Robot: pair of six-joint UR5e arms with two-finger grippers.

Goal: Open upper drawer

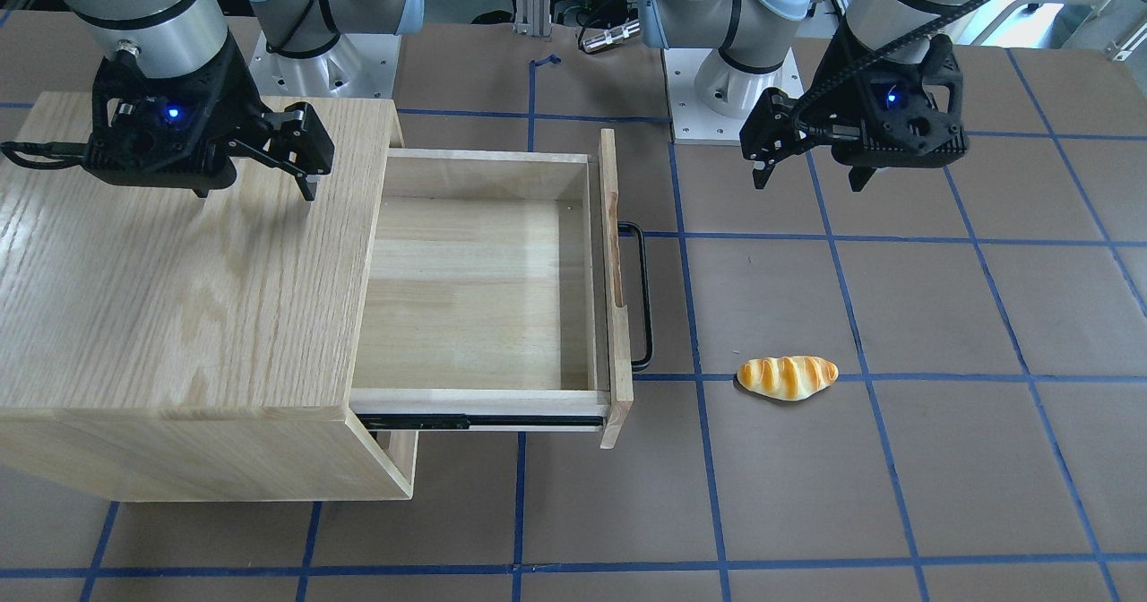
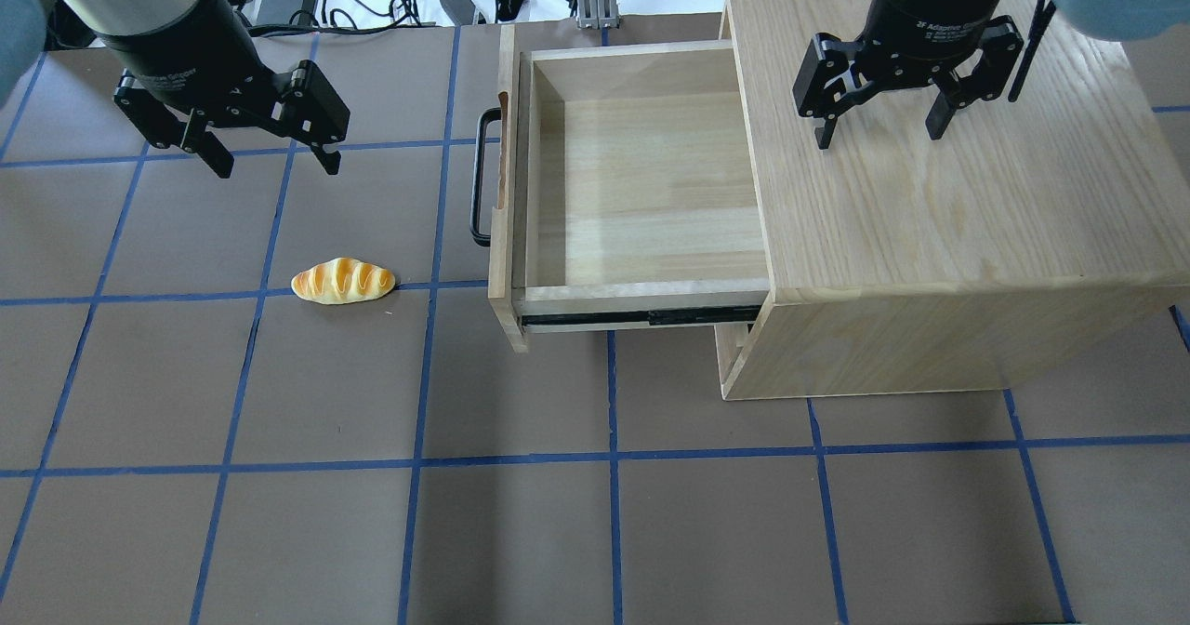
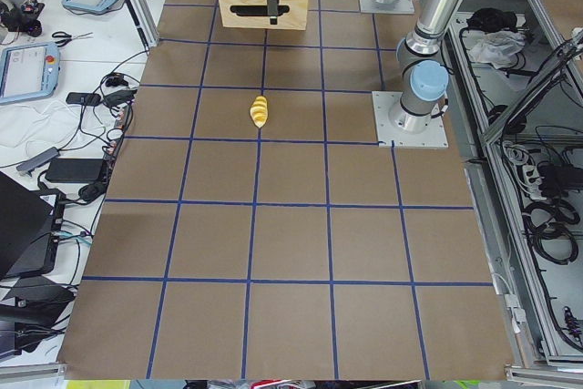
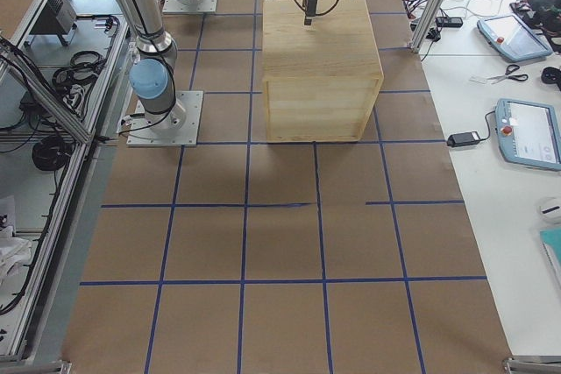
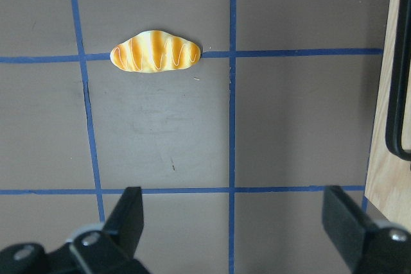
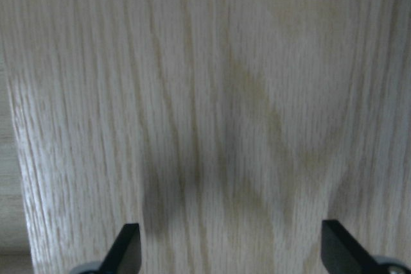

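**Bench** [image 2: 604,513]: brown top with a blue tape grid. It carries everything below.

**Cabinet** [image 2: 930,216]: big oak box. Its top lies directly under the right end effector.

**Upper drawer** [image 2: 651,197]: shallow light-wood box, empty, standing far out of the cabinet on black metal runners. It sits beside the left end effector on that one's cabinet-ward side, and lower. I'd judge it stiff and moderately heavy, with the runners bearing the weight, so it should slide only straight along them. It looks at or near full travel.

**Right end effector** [image 2: 879,137]: fingers spread wide, holding nothing, hanging just above the cabinet top.

**Left end effector** [image 2: 277,165]: fingers spread wide, holding nothing, raised over bare bench.

**Handle** [image 2: 476,179]: long black metal bar on the drawer front, near the left end effector but apart from it. This is the place to grip, mid-span, so the box doesn't rack. The bar is probably smooth and may slip.

**Bread roll** [image 2: 343,282]: lies on the bench near the left end effector, on the side away from the robot.
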